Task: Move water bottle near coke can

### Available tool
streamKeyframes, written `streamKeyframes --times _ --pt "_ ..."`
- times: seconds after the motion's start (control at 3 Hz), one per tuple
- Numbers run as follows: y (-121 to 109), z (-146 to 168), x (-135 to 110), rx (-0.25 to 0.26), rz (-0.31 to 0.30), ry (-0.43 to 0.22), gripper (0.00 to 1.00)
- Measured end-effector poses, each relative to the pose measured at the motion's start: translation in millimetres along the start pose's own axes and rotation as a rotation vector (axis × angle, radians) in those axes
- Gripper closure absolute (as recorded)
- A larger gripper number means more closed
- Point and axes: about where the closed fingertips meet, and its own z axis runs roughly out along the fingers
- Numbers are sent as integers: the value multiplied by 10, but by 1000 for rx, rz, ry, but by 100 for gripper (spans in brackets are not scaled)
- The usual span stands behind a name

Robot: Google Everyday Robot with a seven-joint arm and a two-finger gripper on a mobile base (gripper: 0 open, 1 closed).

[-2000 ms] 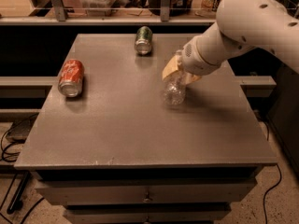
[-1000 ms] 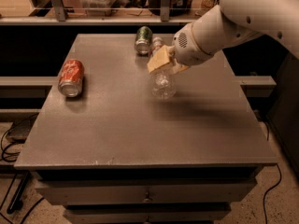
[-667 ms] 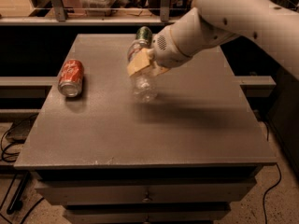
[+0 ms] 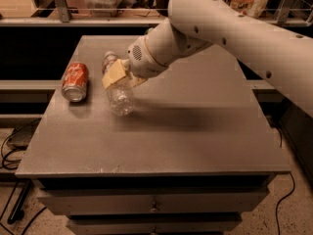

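Camera view, from above the near edge of a grey table (image 4: 195, 131): the robot's white arm (image 4: 234, 28) reaches in from the far right, with its gripper (image 4: 115, 75) over the left half of the tabletop. The tan fingers (image 4: 112, 74) are clamped across the middle of the water bottle (image 4: 120, 101), which is tilted, its clear base toward the camera and its neck pointing far. Whether the bottle touches the surface cannot be told. Just to its left, apart from it, the coke can (image 4: 75, 81) lies on its side, silver top facing near. Drawers (image 4: 154, 204) sit below the tabletop; cables (image 4: 10, 148) trail on the floor at left.
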Motion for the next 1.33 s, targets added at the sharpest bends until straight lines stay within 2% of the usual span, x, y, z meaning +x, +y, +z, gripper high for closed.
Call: streamKeyframes --times 0.33,0.67,1.0,1.33 --pt "80 299 -16 -54 13 32 51" --pt "120 443 -15 -80 17 49 27" --pt "97 491 -3 -84 29 50 4" --pt "60 442 -7 -76 45 32 0"
